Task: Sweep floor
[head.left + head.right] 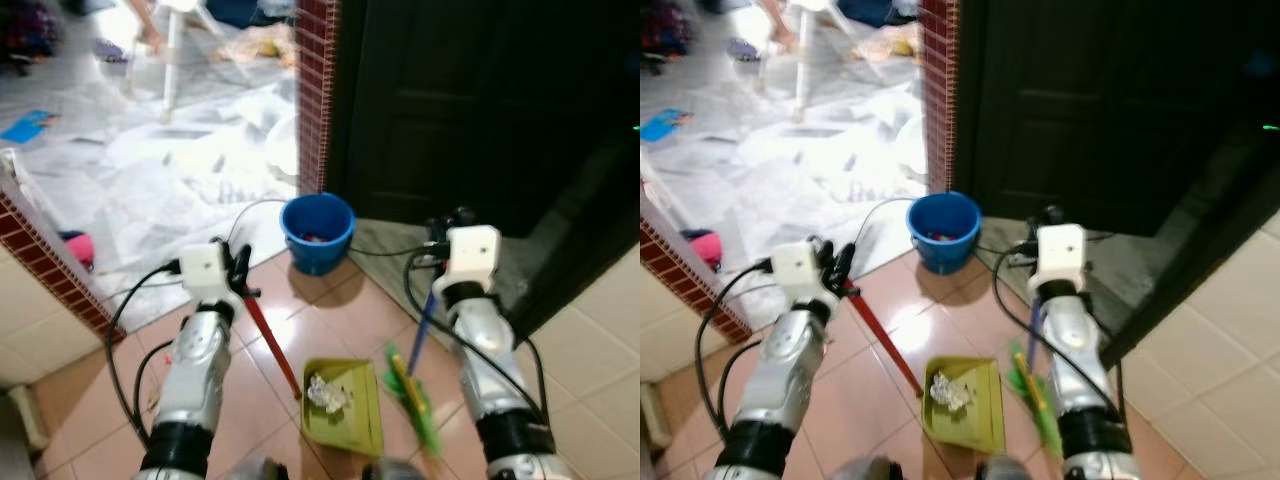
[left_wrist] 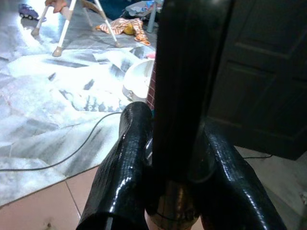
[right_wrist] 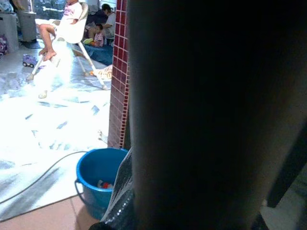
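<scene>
The left gripper (image 1: 240, 268) has its jaws clenched on the dustpan (image 1: 345, 405) handle; the right gripper (image 1: 437, 235) grips the broom (image 1: 415, 400). Crumpled paper (image 1: 327, 392) sits in the pan, near the bucket (image 1: 317, 232). Tilting the pan could spill it onto the floor (image 1: 250, 370).

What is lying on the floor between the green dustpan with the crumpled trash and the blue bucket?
Nothing visible blocks that way. Bare tiles lie between the dustpan, held by its red handle in the left end effector, and the blue bucket. A thin cable lies beside the bucket, off that line.
</scene>
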You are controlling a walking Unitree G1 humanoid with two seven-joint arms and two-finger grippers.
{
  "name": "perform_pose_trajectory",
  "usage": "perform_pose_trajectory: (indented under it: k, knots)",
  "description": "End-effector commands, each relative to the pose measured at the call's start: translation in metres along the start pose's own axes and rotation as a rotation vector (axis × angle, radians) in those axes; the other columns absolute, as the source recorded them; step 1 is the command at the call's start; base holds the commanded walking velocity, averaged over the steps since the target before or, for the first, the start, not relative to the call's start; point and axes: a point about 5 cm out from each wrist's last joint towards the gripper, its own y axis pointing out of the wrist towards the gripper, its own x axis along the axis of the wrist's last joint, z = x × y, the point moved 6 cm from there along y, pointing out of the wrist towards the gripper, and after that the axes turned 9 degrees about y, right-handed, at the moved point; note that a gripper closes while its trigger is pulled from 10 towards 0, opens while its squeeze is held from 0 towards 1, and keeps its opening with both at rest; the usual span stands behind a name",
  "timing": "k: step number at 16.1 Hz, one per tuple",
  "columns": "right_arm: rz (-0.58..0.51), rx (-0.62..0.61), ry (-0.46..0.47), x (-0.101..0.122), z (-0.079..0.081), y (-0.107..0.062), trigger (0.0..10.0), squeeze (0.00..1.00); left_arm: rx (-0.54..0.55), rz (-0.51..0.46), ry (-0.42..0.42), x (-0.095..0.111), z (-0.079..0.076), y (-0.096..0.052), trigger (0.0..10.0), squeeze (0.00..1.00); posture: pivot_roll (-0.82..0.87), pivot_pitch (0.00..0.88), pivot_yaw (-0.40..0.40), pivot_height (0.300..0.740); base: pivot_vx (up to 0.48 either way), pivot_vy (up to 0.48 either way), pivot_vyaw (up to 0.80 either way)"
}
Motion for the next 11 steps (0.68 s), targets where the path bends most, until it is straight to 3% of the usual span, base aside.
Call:
perform_pose_trajectory:
  k: [1, 6, 11]
  knots:
    - [-0.033, -0.001, 0.000, 0.011, -0.002, 0.004, 10.0, 0.00, -0.006, -0.079, -0.001, 0.022, -0.001, 0.002, 10.0, 0.00, -0.08, 0.000, 0.063, 0.740, 0.000, 0.000, 0.00]
    - [-0.025, -0.006, -0.001, 0.007, -0.006, -0.001, 10.0, 0.00, 0.020, -0.231, -0.010, 0.074, -0.001, 0.004, 10.0, 0.00, -0.08, 0.000, 0.072, 0.740, 0.000, 0.000, 0.00]
    - [0.007, -0.009, -0.008, -0.004, -0.007, -0.006, 10.0, 0.00, 0.033, -0.408, -0.082, 0.147, 0.001, 0.007, 10.0, 0.00, -0.07, 0.000, 0.074, 0.740, 0.389, 0.000, 0.00]
